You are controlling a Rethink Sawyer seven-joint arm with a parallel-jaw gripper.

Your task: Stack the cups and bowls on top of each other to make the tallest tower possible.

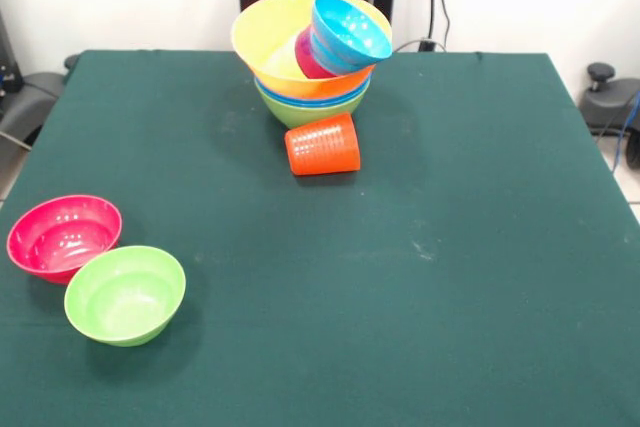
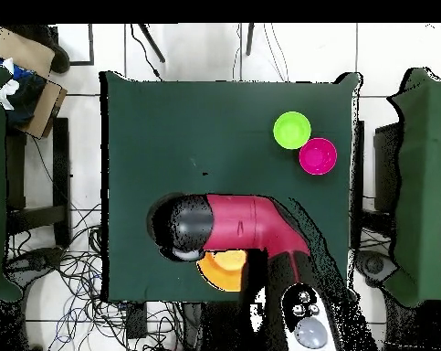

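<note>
The tower [image 1: 312,82] stands at the table's far middle: a green bowl [image 1: 300,113] lowest, blue rims above it, and the wide orange-yellow bowl [image 1: 270,37] on top. Inside that bowl a small light-blue bowl [image 1: 350,32] leans on a magenta cup [image 1: 305,55]. A ribbed orange-red cup [image 1: 322,145] sits on the cloth just in front of the tower, touching nothing. In the overhead view the red and black arm [image 2: 246,224] covers the tower, and only a part of the orange-yellow bowl [image 2: 225,271] shows. The gripper's fingertips just show at the top edge of the front view.
A pink-red bowl [image 1: 63,235] and a small green bowl [image 1: 125,293] sit side by side, rims touching, at the near left of the green table [image 1: 450,247]; overhead they are the pink-red bowl [image 2: 318,156] and green bowl [image 2: 292,130]. Cables and chairs surround the table.
</note>
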